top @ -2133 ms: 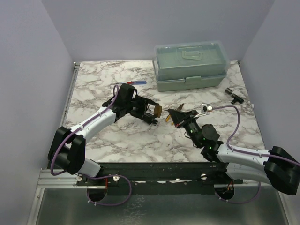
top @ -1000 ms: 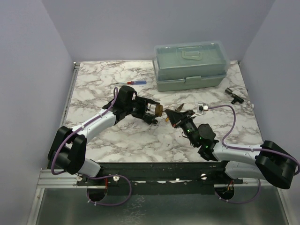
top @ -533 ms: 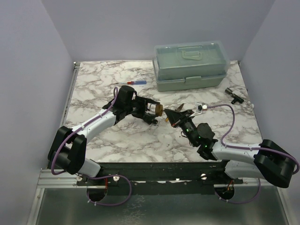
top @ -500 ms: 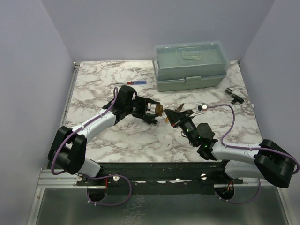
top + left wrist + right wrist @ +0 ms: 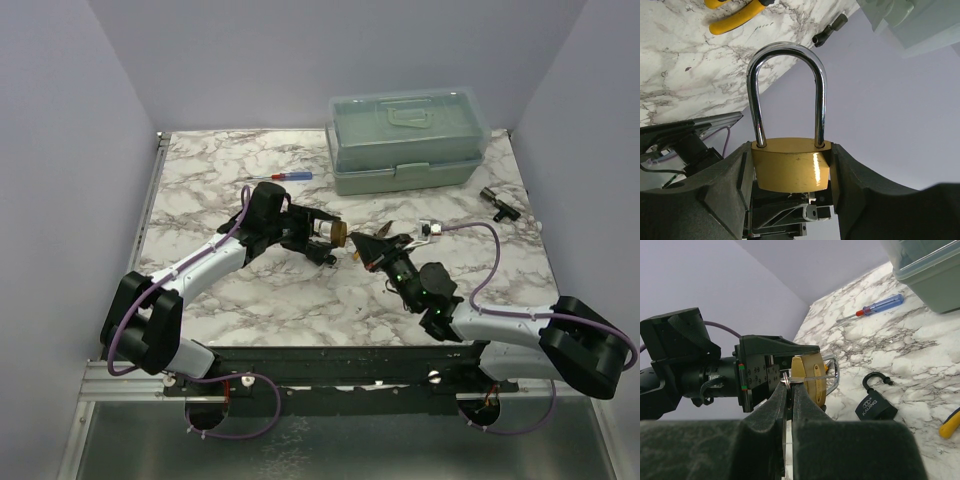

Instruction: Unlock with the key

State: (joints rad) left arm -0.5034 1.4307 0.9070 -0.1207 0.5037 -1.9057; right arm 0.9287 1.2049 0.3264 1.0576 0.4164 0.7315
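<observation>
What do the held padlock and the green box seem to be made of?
Padlock: body looks like brass, yellow with a soft gleam; shackle looks like polished steel, mirror-bright. Box: probably plastic, pale green and slightly see-through.

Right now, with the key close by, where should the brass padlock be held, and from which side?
Take the brass padlock by its blocky body, clamped across the two narrow ends, coming at a broad face, as the left gripper does. That leaves the shackle free and the bottom facing the key in the right gripper. The round shackle would likely swivel.
</observation>
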